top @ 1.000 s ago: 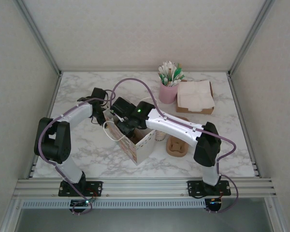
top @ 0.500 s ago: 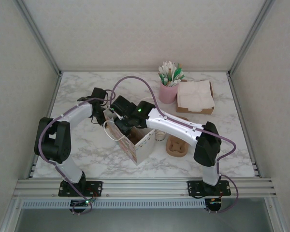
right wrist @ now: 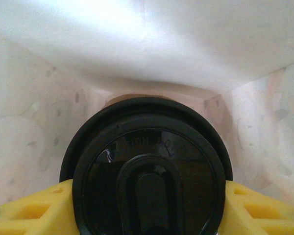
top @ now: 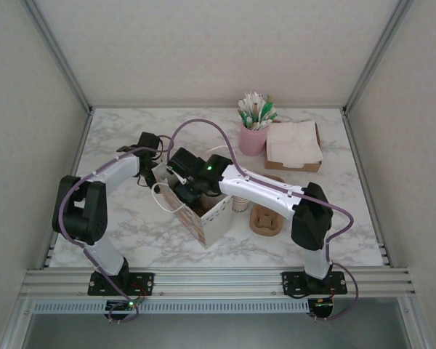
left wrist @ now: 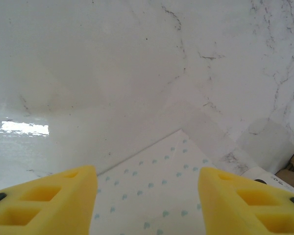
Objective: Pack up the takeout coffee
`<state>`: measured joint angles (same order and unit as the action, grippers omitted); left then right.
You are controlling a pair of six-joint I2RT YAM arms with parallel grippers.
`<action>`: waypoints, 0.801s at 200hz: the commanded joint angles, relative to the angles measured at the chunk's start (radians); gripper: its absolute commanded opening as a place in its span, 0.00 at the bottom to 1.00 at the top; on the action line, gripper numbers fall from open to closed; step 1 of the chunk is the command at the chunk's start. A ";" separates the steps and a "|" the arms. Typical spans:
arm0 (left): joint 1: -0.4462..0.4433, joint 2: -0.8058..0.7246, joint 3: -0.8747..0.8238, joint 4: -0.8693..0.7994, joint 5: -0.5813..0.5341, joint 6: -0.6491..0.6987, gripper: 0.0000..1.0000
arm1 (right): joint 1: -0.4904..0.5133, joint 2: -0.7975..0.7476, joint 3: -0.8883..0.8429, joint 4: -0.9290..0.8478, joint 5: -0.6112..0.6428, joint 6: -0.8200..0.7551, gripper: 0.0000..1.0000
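Note:
The takeout coffee (right wrist: 147,171) shows its round black lid close up in the right wrist view, down inside the pale walls of a paper bag (right wrist: 34,127). My right gripper (right wrist: 147,218) is shut on it, a yellow finger (right wrist: 24,210) on each side of the cup. From above, the right gripper (top: 191,190) reaches into the open mouth of the white bag (top: 212,219). My left gripper (top: 158,174) sits at the bag's far left edge. Its fingers stand open (left wrist: 147,205), with the bag's blue-dotted panel (left wrist: 157,166) between them.
A pink cup of stirrers (top: 253,138) and a box of napkins (top: 294,144) stand at the back right. A wooden cup holder (top: 266,219) and a cream cup (top: 240,204) are just right of the bag. The marble table (top: 131,218) is bare on the left.
The right gripper has shifted slightly with the coffee inside the bag. The left arm has held still.

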<state>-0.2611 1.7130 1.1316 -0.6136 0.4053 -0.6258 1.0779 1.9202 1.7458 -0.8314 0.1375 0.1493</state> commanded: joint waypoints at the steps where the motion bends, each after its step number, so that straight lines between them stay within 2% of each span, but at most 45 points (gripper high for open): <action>1: -0.009 0.016 0.022 -0.029 -0.021 -0.003 0.57 | 0.006 0.040 -0.020 -0.091 0.013 0.000 0.44; 93: -0.009 0.017 0.023 -0.033 -0.025 -0.002 0.57 | 0.008 0.132 0.046 -0.198 0.031 -0.002 0.44; 160: -0.007 0.016 0.028 -0.033 -0.029 -0.002 0.57 | 0.023 0.178 -0.064 -0.203 0.029 -0.002 0.43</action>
<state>-0.2611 1.7168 1.1358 -0.6205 0.3969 -0.6258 1.0916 2.0060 1.7832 -0.8963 0.1680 0.1490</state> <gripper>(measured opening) 0.567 0.623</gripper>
